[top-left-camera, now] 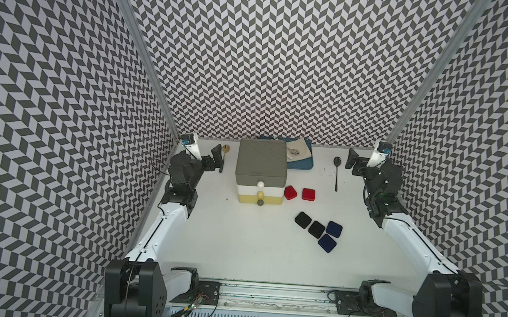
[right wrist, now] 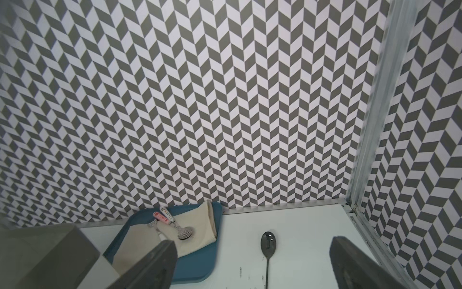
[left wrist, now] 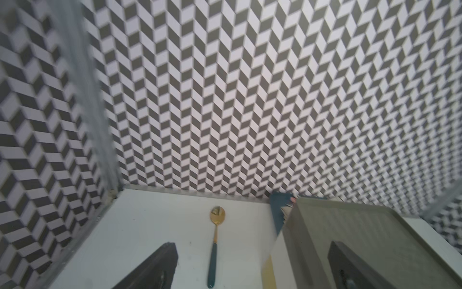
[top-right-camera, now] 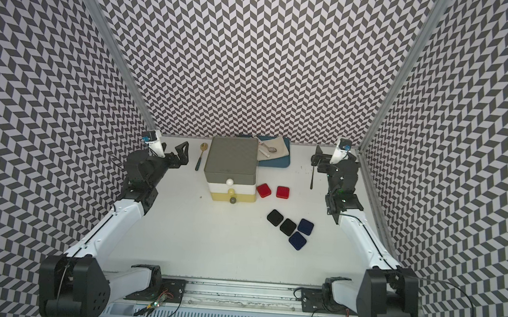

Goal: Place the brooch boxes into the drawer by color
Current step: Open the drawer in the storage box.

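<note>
The drawer (top-left-camera: pixel 261 163) stands at the back of the white surface (top-left-camera: pixel 239 256). All six brooch boxes (top-left-camera: pixel 317 228) lie on the surface, outside the drawer. The red pair (top-left-camera: pixel 290 192) is just beside its right side. The black pair (top-left-camera: pixel 303 220) and the dark blue pair (top-left-camera: pixel 327 242) form a tight group in front of it, more to the right. The left gripper (top-left-camera: pixel 217 159) hangs left of the drawer and the right gripper (top-left-camera: pixel 352 163) is well to its right. Both have their jaws spread and hold nothing.

Walls (top-left-camera: pixel 269 59) were grey-and-white chevron, desk (top-left-camera: pixel 240 250) white, drawer (top-left-camera: pixel 261 163) was grey, white and pale yellow, brooch boxes (top-left-camera: pixel 308 194) red, black, dark blue.
</note>
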